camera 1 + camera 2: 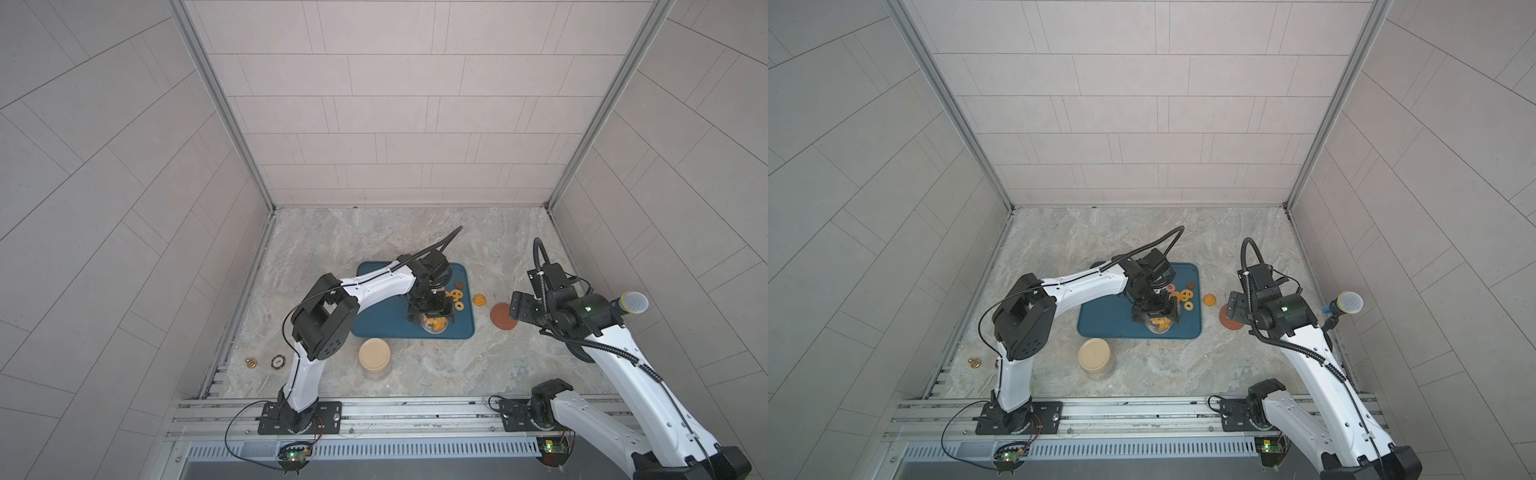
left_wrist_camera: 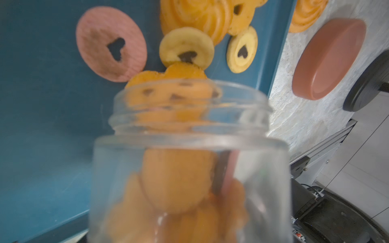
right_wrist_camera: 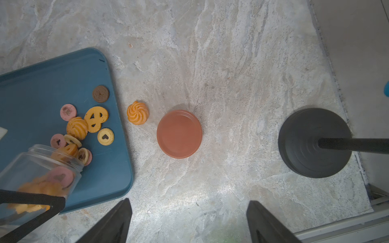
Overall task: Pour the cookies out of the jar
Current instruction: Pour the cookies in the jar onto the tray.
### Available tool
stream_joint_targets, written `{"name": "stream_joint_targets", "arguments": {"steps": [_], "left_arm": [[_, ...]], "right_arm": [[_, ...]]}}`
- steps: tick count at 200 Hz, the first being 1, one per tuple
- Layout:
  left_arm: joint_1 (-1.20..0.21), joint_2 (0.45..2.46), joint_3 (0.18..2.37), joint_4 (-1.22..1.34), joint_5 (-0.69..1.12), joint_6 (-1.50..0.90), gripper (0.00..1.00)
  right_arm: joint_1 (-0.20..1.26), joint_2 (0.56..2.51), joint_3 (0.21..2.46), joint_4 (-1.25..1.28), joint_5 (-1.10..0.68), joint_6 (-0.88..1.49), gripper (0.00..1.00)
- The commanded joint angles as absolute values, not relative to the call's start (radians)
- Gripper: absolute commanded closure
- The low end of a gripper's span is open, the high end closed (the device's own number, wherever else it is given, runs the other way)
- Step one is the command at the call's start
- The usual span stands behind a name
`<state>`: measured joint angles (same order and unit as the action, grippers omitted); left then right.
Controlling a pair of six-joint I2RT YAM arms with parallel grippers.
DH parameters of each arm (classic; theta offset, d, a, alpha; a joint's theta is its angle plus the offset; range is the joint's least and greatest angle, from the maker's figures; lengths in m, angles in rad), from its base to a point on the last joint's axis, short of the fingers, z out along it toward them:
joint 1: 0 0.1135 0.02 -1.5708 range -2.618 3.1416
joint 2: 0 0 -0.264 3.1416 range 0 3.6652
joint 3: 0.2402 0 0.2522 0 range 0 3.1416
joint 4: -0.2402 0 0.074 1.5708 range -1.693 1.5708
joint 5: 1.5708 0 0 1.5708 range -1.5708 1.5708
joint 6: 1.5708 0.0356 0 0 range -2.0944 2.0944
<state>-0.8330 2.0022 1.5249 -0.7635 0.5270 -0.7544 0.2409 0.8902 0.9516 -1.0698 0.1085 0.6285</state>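
1. Left hand [image 1: 431, 313]: was clenched around the clear jar [image 2: 189, 151], holding it tipped with its mouth low over the blue tray [image 3: 42, 84].
2. Cookies [image 3: 92, 121]: some lay spilled on the tray just beyond the jar mouth, orange-yellow, pink and one brown. The rest sat inside the jar, several at its neck.
3. Swirl cookie [image 3: 137, 112]: one lay off the tray on the worktop [image 3: 231, 63], between the tray edge and the reddish-brown lid [image 3: 179, 133].
4. Right hand [image 3: 188, 202]: was released, fingers wide apart, holding nothing, over the worktop near the lid.
5. Beige-lidded container [image 1: 375, 357]: stood upright on the worktop, apart from the tray.
6. Black stand base [image 3: 314, 143]: rested on the worktop, well apart from the lid.
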Motion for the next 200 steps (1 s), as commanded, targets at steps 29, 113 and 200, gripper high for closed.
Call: {"name": "stream_joint_targets", "arguments": {"steps": [29, 113, 200], "left_arm": [[-0.779, 2.015, 1.630, -0.773, 0.537, -0.849, 1.00], [-0.787, 1.839, 1.313, -0.289, 0.744, -1.309, 1.00], [-0.805, 1.747, 1.206, -0.260, 0.699, -1.376, 1.00]], "right_arm": [[0.236, 0.882, 0.996, -1.110, 0.117, 0.634, 0.10], [0.235, 0.895, 0.995, -1.097, 0.104, 0.636, 0.11], [0.235, 0.867, 0.994, -1.113, 0.117, 0.636, 0.11]]}}
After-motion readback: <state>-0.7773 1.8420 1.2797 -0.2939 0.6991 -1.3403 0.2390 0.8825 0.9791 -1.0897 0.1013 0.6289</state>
